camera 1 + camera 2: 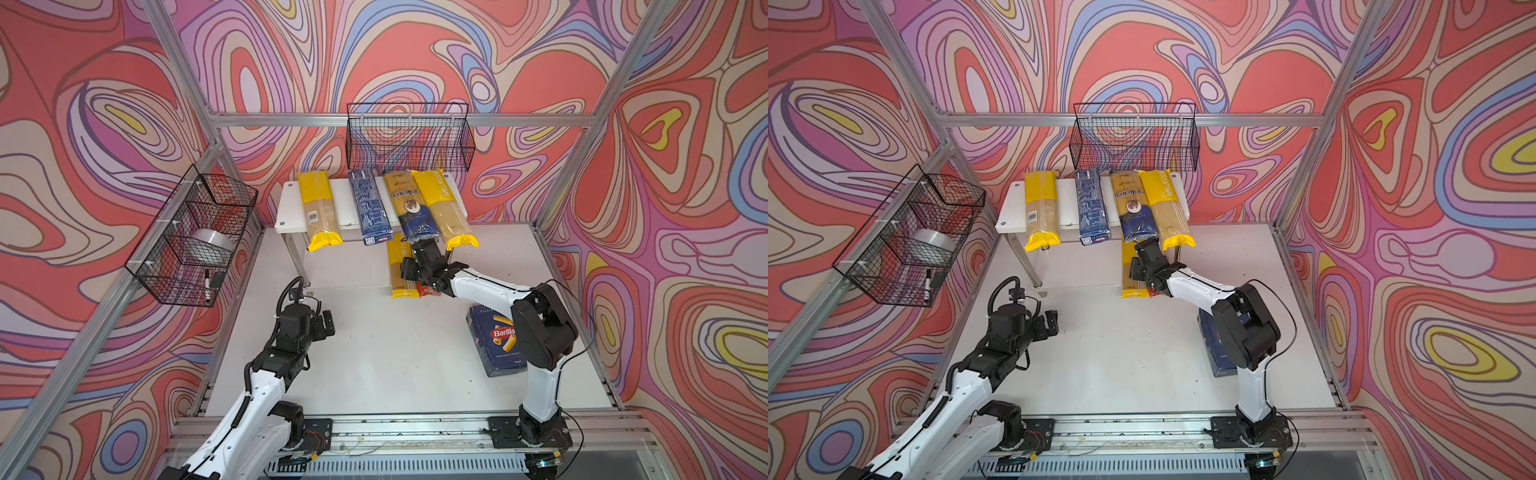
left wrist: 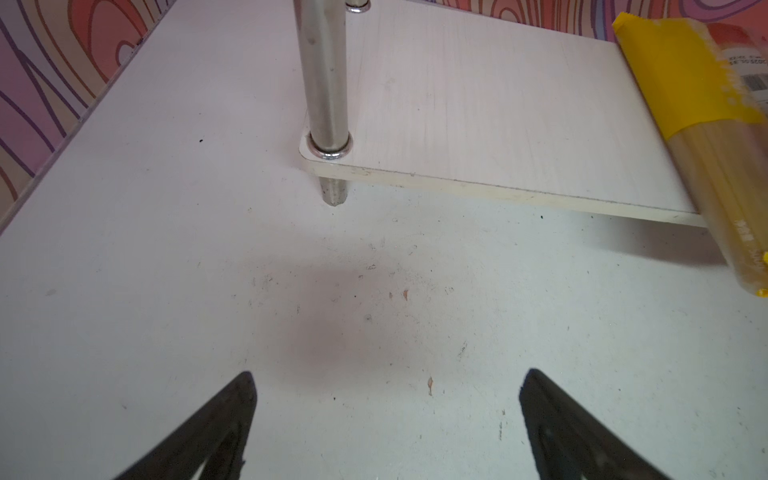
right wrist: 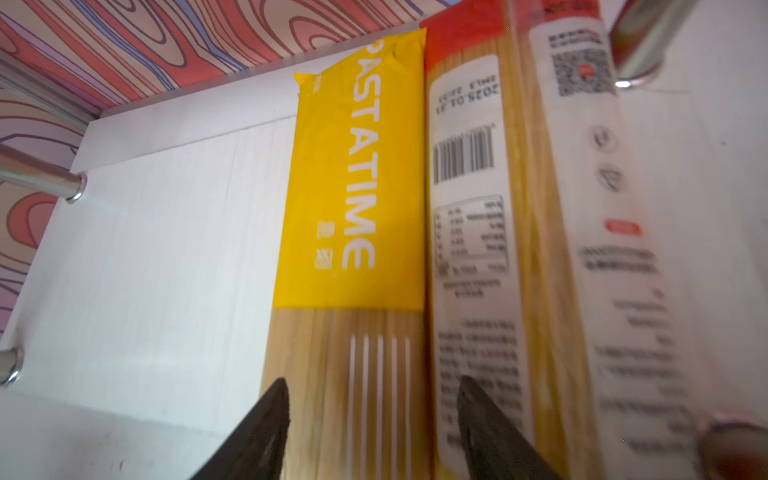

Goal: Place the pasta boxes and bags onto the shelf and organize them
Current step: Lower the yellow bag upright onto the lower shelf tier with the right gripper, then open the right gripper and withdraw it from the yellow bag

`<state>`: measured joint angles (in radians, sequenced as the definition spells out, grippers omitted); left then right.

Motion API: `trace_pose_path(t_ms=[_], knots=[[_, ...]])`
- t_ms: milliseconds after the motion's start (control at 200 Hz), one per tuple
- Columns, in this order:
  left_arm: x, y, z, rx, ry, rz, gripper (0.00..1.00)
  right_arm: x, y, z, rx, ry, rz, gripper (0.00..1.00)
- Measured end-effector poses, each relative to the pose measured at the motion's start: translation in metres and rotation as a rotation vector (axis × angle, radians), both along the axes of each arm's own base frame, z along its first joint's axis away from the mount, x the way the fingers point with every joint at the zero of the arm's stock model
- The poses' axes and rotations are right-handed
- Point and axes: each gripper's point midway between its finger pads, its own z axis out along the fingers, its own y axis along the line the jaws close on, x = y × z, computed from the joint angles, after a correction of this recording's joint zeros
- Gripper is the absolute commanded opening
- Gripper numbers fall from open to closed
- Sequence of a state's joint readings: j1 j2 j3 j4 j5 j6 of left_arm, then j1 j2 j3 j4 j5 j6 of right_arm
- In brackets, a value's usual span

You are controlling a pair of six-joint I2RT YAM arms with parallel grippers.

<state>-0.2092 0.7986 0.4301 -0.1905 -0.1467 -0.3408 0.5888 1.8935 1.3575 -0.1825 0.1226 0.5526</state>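
Observation:
The white shelf carries on its top tier a yellow bag, the narrow blue pasta box, the blue-and-gold ankara bag and another yellow bag. On the lower tier lie a third yellow bag and, touching it, a red-ended clear bag. My right gripper reaches under the top tier, open, its jaws astride the yellow bag without pinching it. The Barilla box lies flat on the table by the right arm. My left gripper hangs open and empty above bare table.
The shelf's chrome front-left leg stands just ahead of the left gripper. A black wire basket hangs on the back wall above the shelf. Another basket on the left wall holds a tape roll and a marker.

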Motion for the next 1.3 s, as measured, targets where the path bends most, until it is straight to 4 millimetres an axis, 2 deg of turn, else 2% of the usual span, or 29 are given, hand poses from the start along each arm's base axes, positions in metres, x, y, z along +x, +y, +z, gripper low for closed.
trace_pose_path(t_ms=[90, 215, 295, 461, 666, 1077, 1302], knots=[[0.000, 0.000, 0.001, -0.001, -0.006, 0.000, 1.00, -0.016, -0.005, 0.011, 0.022, 0.003, 0.023, 0.64], [0.000, 0.000, 0.002, -0.002, -0.009, 0.000, 1.00, -0.026, 0.004, 0.020, 0.057, 0.023, 0.089, 0.60], [0.000, 0.000, 0.003, -0.002, -0.010, 0.000, 1.00, -0.032, 0.011, 0.016, 0.066, 0.060, 0.135, 0.56], [0.000, 0.001, 0.004, -0.001, -0.014, 0.004, 1.00, -0.047, 0.023, 0.004, 0.088, 0.147, 0.218, 0.54], [-0.001, 0.003, 0.009, 0.000, -0.037, 0.017, 1.00, -0.062, 0.033, 0.003, 0.100, 0.212, 0.311, 0.51], [-0.002, 0.006, 0.008, 0.007, -0.036, 0.027, 1.00, -0.093, 0.048, 0.001, 0.153, 0.295, 0.482, 0.52], [-0.002, 0.006, 0.008, 0.005, -0.039, 0.031, 1.00, -0.102, 0.050, -0.015, 0.145, 0.361, 0.520, 0.54]])
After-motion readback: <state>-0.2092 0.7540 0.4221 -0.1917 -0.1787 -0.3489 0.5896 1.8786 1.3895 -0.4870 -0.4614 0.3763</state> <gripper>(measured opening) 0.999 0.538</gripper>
